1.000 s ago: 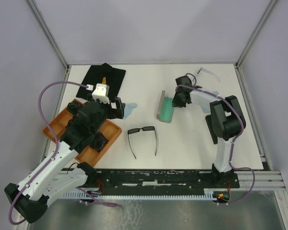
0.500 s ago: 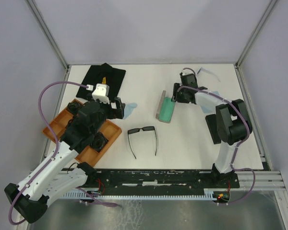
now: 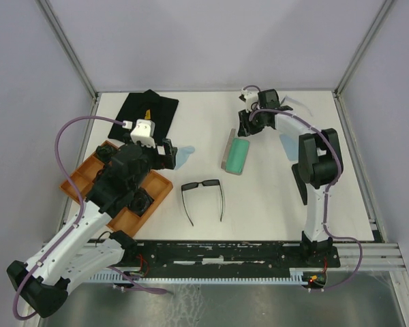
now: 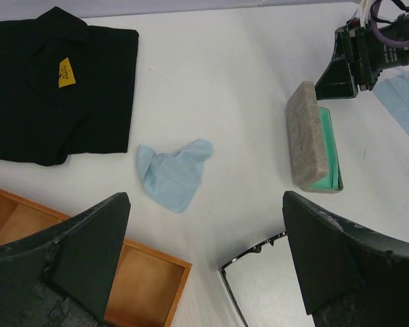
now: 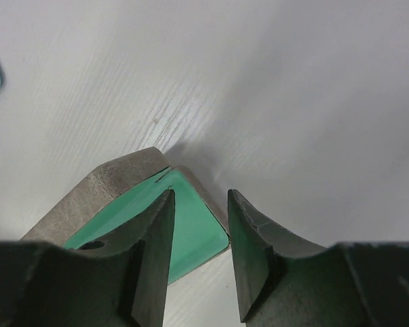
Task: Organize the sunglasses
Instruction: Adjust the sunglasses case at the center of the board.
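Note:
The black-framed sunglasses [image 3: 203, 184] lie unfolded on the white table, near the middle front. One corner of their frame [image 4: 259, 248] shows low between my left fingers. My left gripper [image 3: 170, 153] [image 4: 206, 228] hangs wide open above the table beside the tray, with nothing in it. A grey case [image 3: 236, 155] [image 4: 307, 136] lies open, showing its green lining. My right gripper [image 3: 247, 126] [image 5: 199, 204] hovers over the case's far end [image 5: 123, 191]. Its jaws stand partly apart with nothing between them.
An orange wooden tray [image 3: 82, 177] [image 4: 150, 272] sits at the left under my left arm. Black folded fabric [image 3: 146, 112] [image 4: 61, 88] lies at the back left. A light blue cloth [image 3: 185, 157] [image 4: 172, 174] lies crumpled between tray and case. Another blue cloth [image 4: 403, 95] lies right of the case.
My right gripper went from shut to partly open and drew back from the case's right side toward its far end. The left arm and the sunglasses stayed put.

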Controlling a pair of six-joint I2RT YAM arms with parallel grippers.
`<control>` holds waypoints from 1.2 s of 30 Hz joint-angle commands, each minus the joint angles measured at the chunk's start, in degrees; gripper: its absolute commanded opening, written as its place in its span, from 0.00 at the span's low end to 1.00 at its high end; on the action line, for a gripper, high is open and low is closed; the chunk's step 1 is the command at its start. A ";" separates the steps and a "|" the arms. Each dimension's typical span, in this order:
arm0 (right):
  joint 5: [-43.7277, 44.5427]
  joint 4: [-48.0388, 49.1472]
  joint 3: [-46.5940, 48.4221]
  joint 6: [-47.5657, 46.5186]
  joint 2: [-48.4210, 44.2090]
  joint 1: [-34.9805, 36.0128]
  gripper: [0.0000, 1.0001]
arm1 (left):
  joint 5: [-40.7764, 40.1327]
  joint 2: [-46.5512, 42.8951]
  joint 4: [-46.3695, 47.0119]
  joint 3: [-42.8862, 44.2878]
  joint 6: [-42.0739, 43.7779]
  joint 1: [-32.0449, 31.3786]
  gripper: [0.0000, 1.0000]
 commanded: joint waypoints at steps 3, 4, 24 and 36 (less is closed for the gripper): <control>-8.07 -6.91 6.33 -5.27 3.63 -0.42 0.45 | 1.01 -0.67 2.93 0.15 -2.01 0.42 0.99; -8.39 -7.83 6.87 -5.69 4.01 -0.42 0.45 | 1.10 -0.60 2.95 0.17 -1.96 0.49 0.99; -1.31 -18.32 12.89 -6.38 8.40 -0.34 0.40 | 2.53 -0.79 3.28 0.08 -2.27 1.46 0.99; 0.66 -19.30 15.36 -6.20 9.99 0.20 0.42 | 3.29 -0.55 3.48 0.01 -2.38 1.99 0.99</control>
